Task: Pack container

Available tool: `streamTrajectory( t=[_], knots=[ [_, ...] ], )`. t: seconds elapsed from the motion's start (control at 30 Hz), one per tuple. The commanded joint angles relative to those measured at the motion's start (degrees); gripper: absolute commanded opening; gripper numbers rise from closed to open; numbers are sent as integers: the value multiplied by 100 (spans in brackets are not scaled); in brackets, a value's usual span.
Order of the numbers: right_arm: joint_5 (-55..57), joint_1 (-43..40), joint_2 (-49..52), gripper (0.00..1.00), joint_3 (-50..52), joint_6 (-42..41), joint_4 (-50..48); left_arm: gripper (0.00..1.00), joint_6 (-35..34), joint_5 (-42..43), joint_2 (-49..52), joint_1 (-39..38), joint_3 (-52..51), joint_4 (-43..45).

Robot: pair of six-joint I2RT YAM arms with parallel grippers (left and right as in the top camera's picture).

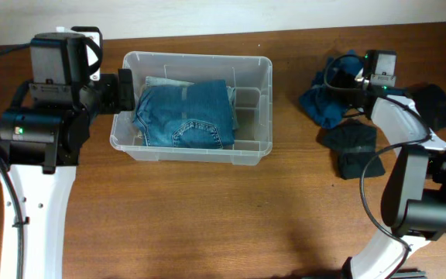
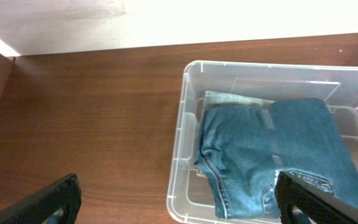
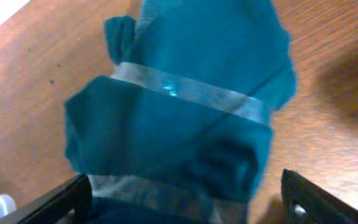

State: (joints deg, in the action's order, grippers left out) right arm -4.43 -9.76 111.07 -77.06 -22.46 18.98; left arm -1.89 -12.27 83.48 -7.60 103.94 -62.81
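Upper centre of the overhead frame, the container (image 1: pixel 263 108) sits on the brown wooden surface (image 1: pixel 207 217), its long sides running left to right. A folded pair of blue jeans (image 1: pixel 186 115) lies inside it, filling the left and middle of the tub and leaving a bare strip at the right end. The left tool (image 1: pixel 127 91) is at the container's left short wall, well above the rim. In the left wrist view its two dark fingers (image 2: pixel 51 200) stand wide apart at the lower corners, released and holding nothing. At the upper right of the overhead frame, well apart from the container, a teal bundle (image 1: pixel 325 102) lies beside two dark garments (image 1: pixel 351 139). The right tool (image 3: pixel 185 180) is over that bundle, which is wrapped in bands of clear tape (image 3: pixel 191 93). Its fingers (image 3: pixel 316 199) are spread wide on either side of the cloth, apparently not gripping it.
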Motion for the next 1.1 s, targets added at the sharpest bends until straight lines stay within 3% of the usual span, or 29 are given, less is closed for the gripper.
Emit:
streamTrajectory(
  t=[0.0,0.1,0.13,0.2,0.3,0.53,0.7,0.87,1.07],
  knots=[
    [-90,240,267,84,-85,-76,-50,99,-688,-984,-24,90,68,20],
    [-90,411,409,56,-85,-76,55,99,-776,-1115,-22,433,68,39],
    [-90,431,413,53,-85,-76,94,99,-776,-1115,-22,492,68,39],
    [-20,494,415,24,-87,-50,356,99,-793,-1110,-20,911,68,144],
    [68,487,363,5,-127,149,723,99,-796,-1086,-20,1274,68,278],
    [66,518,26,4,-876,1038,2140,100,-796,-785,31,1491,68,280],
    [57,743,-166,4,-2256,1550,3838,99,-793,-697,116,1491,68,273],
    [20,1377,-166,4,-3644,1731,5285,99,-793,-697,229,1491,68,273],
    [15,2264,-166,4,-4489,1727,6015,99,-793,-697,380,1491,68,271]
  ],
)
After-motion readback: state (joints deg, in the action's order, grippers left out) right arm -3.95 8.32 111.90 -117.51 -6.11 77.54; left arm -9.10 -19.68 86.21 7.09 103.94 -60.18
